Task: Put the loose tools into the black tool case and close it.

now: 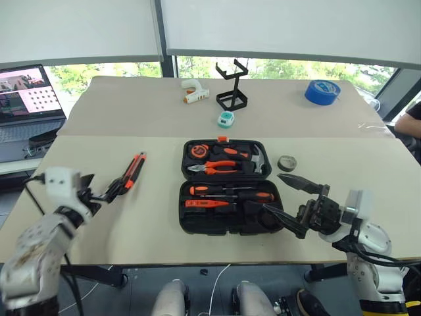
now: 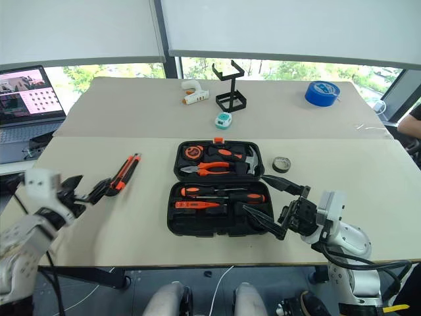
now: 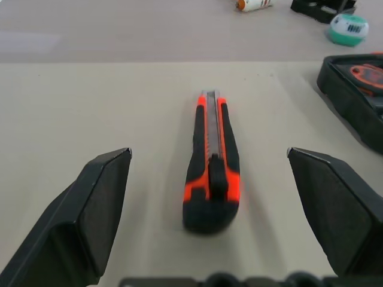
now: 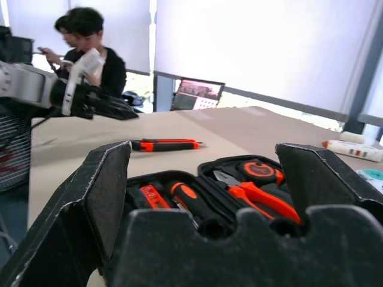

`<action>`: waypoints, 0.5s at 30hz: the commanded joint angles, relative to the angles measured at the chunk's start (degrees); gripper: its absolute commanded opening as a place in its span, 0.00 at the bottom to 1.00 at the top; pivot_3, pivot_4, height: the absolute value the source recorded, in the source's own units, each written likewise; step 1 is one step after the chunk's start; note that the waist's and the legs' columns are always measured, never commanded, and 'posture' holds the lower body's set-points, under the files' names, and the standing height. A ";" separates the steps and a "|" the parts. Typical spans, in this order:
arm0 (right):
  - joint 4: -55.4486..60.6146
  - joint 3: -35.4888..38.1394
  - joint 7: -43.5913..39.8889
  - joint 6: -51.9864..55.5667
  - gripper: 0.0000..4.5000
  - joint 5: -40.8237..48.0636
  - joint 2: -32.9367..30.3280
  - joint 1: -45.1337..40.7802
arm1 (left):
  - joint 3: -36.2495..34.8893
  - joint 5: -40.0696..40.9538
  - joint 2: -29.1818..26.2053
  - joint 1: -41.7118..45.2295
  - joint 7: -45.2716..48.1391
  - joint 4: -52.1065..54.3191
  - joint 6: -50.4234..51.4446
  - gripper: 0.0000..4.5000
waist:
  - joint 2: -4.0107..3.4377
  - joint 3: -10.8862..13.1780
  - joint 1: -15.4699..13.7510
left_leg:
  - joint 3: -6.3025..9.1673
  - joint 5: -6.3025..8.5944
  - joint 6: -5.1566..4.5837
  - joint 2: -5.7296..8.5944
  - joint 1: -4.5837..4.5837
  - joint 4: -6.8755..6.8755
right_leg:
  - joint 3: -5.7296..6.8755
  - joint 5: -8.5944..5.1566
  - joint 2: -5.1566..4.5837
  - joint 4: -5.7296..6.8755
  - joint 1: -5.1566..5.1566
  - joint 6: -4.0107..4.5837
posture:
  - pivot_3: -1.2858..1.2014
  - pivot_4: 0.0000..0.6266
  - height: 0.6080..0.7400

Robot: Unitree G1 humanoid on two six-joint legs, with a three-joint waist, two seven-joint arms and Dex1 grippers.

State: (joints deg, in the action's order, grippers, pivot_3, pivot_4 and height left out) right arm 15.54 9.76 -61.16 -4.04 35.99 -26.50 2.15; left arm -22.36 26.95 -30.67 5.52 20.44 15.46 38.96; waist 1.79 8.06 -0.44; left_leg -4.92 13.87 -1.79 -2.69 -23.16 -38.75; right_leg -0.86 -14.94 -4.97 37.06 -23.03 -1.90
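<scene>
Right wrist view is cutting off the black tool case [image 4: 239, 179] behind the right gripper [image 1: 289, 204], jaws spread wide, holding nothing. Lying open at centre, the case is carrying screwdrivers [image 1: 230, 191]. The left gripper [image 3: 218, 209] is gaping wide around the utility knife [image 3: 211, 161], untouched, lying left of centre.

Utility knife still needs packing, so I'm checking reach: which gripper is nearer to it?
Left. The left gripper sits open just left of the utility knife; the right gripper hangs open across the tool case.
</scene>
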 commanded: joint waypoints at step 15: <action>0.40 1.84 1.72 -5.90 1.00 -3.07 0.19 2.72 | 10.68 -7.86 -3.57 15.19 10.18 -21.89 -7.50 0.46 | 0.02 0.02 0.37 | 0.03 -0.01 0.04 -0.15 -0.05 0.02 | -0.07 0.00 0.24 0.00 -0.05 0.01 | 0.52 0.24 1.00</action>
State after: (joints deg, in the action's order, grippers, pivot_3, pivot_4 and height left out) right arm 14.25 10.07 -59.72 -8.26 32.70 -26.20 4.94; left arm -9.87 17.46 -34.27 20.82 27.97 -8.82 35.48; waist 1.81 8.08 -0.07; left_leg -4.89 13.85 -1.74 -2.84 -23.22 -38.73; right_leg -0.93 -14.95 -4.74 37.06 -23.09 -1.88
